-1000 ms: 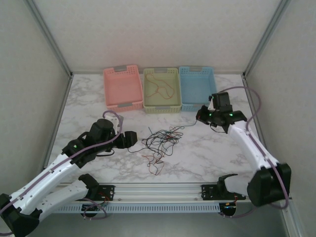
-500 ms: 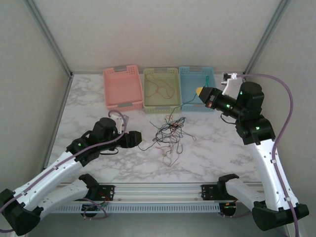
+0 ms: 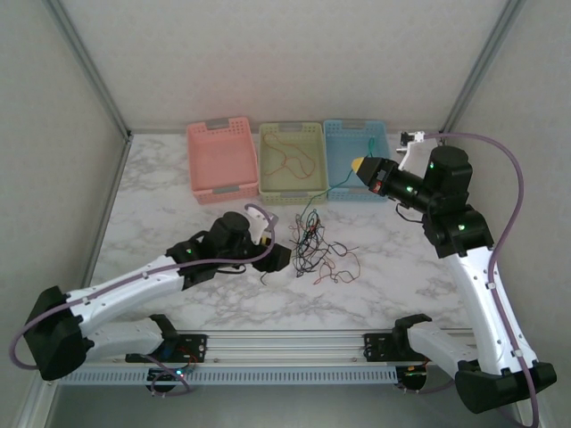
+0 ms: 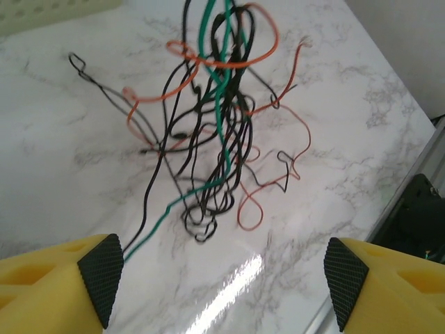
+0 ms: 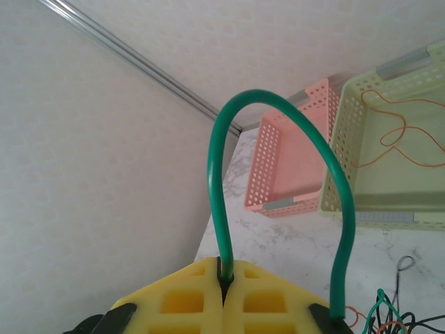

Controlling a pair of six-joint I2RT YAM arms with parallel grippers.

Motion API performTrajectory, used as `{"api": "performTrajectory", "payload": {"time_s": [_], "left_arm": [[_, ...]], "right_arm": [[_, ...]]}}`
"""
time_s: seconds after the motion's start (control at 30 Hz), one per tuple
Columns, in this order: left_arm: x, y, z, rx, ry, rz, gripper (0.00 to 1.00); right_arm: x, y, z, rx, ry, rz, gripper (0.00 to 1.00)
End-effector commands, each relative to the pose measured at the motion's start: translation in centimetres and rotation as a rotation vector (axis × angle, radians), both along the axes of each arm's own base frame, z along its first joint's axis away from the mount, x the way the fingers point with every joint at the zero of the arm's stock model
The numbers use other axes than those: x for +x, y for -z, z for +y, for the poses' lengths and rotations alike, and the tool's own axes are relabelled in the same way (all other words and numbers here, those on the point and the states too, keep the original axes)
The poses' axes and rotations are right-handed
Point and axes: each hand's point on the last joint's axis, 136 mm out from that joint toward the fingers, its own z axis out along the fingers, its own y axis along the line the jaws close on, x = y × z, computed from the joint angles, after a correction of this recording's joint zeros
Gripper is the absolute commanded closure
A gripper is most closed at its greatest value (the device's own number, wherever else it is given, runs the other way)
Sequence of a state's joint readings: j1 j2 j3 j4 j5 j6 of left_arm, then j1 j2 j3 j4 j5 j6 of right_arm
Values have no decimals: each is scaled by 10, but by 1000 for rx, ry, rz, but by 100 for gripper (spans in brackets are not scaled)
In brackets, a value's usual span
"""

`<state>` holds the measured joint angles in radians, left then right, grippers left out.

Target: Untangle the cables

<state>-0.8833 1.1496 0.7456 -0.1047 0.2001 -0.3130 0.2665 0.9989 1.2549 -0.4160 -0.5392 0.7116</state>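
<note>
Cables (image 3: 314, 242): hair-thin curly wires in black, reddish-orange and teal-green, knotted in one loose clump on the marble table (image 3: 161, 196), near side of the baskets and between the two grippers. We can't count the strands in the tangle. One green cable (image 5: 259, 94) arcs out of the right gripper (image 5: 224, 278), whose fingers are pinched together on it. The left gripper (image 4: 221, 278) hovers well above the table beside the clump, fingers wide apart. We count three baskets: pink basket (image 3: 220, 160), yellow-green basket (image 3: 290, 191) with one orange wire (image 3: 290, 156) inside, and blue basket (image 3: 352, 156).
</note>
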Motion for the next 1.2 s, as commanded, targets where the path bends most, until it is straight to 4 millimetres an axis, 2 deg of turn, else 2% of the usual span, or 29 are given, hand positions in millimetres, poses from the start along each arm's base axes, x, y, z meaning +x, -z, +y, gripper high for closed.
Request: {"api": "performTrajectory", "payload": {"time_s": [0.0, 0.2, 0.3, 0.4, 0.57, 0.7, 0.83, 0.97, 1.17], "left_arm": [[12, -6, -23, -52, 48, -111, 21], [17, 14, -52, -58, 106, -112, 19], [20, 27, -57, -36, 102, -91, 21], [13, 28, -57, -52, 106, -85, 23], [-5, 25, -35, -41, 82, -67, 25], [-20, 10, -6, -43, 42, -58, 24], [-27, -4, 27, -12, -39, -61, 23], [-27, -22, 57, 4, -146, -71, 20], [-32, -53, 69, -57, -187, -68, 19]], "right_arm": [[0, -3, -1, 10, 17, 5, 100], [0, -1, -3, 12, 27, 14, 100], [0, -2, -4, 7, 34, 14, 100], [2, 3, -10, -24, 73, 30, 100], [5, 8, -30, -89, 187, 44, 100], [10, 9, -49, -127, 300, 45, 100], [20, 8, -71, -162, 436, 33, 100], [43, 6, -87, -238, 542, 5, 100], [99, 10, -115, -406, 747, -60, 100]]}}
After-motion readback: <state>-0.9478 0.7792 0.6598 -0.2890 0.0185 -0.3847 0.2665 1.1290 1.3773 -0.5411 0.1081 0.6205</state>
